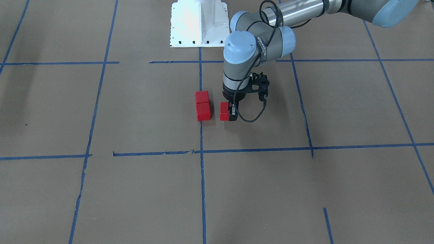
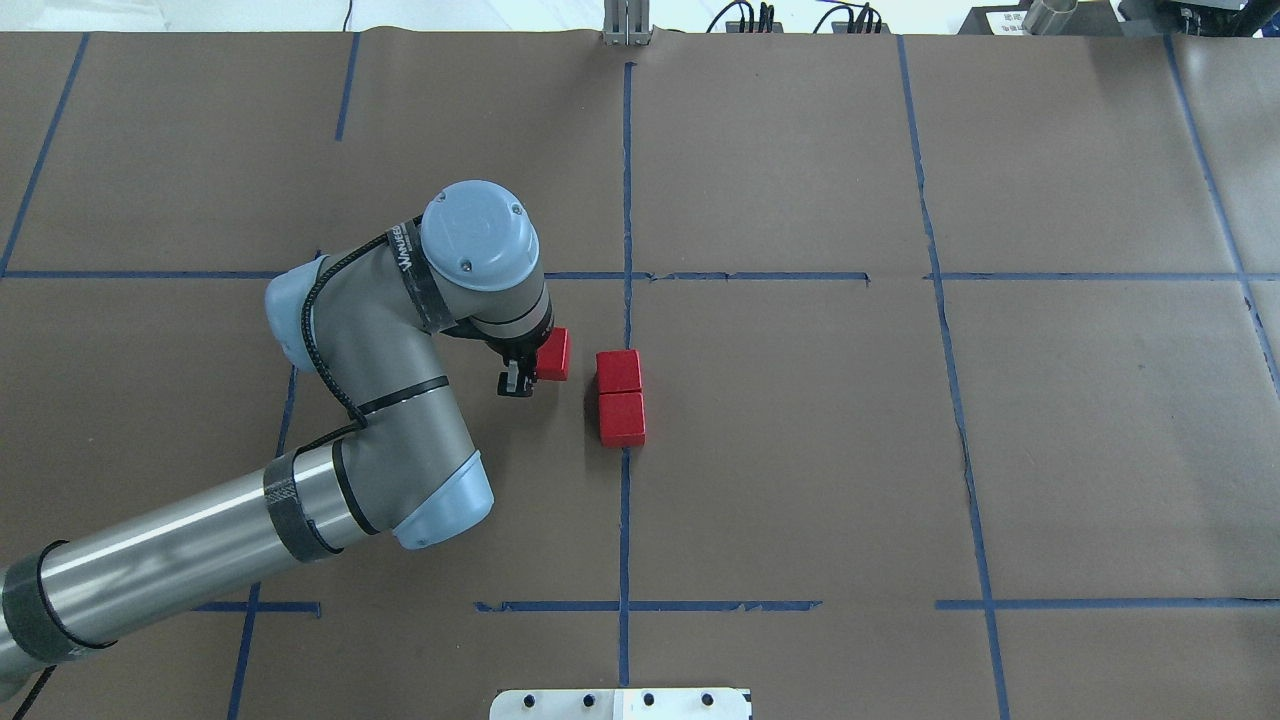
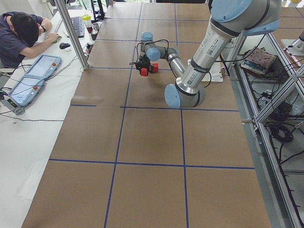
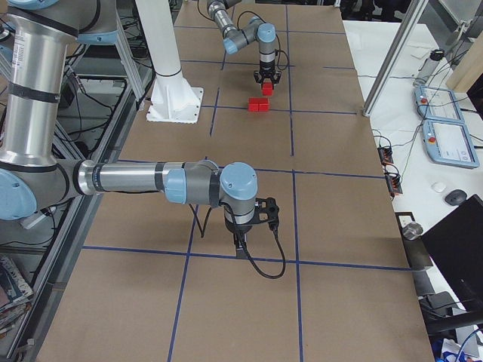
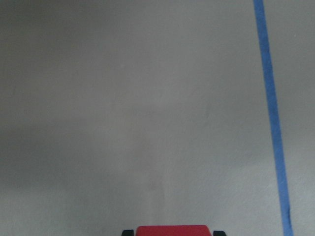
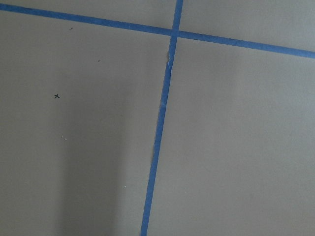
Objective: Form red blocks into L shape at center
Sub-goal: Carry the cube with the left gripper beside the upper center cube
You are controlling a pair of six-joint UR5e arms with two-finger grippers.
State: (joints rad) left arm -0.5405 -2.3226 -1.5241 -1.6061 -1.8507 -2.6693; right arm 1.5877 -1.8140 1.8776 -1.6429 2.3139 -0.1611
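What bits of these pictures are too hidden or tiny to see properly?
Left gripper: overhead view, its own wrist covers most of it.
Gripped red block: left wrist view, cut off by the bottom edge.
Right gripper: only in exterior right view, too side-on to tell open or shut.

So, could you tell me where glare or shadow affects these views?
Front-facing view: the white robot base is blown out by glare. Left wrist view: soft, a broad dim shadow across the paper, the held red block cut off at the bottom edge. Right wrist view: a vertical shadow lower left; tape lines sharp.
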